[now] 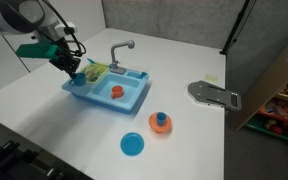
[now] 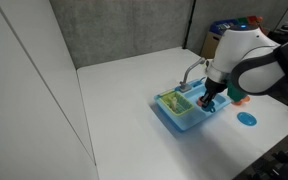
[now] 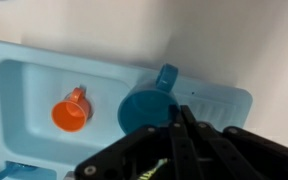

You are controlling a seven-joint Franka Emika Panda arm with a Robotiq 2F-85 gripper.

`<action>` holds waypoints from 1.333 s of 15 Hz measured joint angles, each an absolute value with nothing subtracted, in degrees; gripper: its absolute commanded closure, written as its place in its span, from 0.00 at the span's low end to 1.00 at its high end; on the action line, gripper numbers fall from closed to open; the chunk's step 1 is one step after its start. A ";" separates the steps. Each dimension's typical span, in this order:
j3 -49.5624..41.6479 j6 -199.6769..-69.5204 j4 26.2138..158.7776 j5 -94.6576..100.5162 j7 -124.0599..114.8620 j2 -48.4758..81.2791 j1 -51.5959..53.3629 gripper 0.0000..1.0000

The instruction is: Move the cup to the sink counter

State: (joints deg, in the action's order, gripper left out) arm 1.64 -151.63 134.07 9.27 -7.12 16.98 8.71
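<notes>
The tiny orange-red cup (image 3: 72,112) lies in the basin of the blue toy sink (image 3: 14,70); it also shows in an exterior view (image 1: 117,92). The sink's flat light-blue counter (image 3: 222,100) has a ribbed patch and lies to the right of the basin in the wrist view. My gripper (image 3: 178,113) hovers over the sink's end, away from the orange cup, and shows in both exterior views (image 1: 72,66) (image 2: 210,98). Its fingers are closed together on the rim of a teal-blue cup with a handle (image 3: 142,106).
A grey curved faucet (image 1: 121,48) stands at the sink's back. A green item (image 1: 94,70) sits at the sink's end by the gripper. On the table are an orange piece with a blue top (image 1: 160,122), a flat blue disc (image 1: 132,145) and a grey tool (image 1: 214,94).
</notes>
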 measured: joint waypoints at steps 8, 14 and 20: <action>1.64 -151.75 133.59 9.27 -7.12 17.63 8.73 0.98; 0.86 -157.27 133.35 10.48 -7.15 20.33 9.05 0.97; -0.40 -162.34 131.81 10.65 -7.15 24.86 10.74 0.97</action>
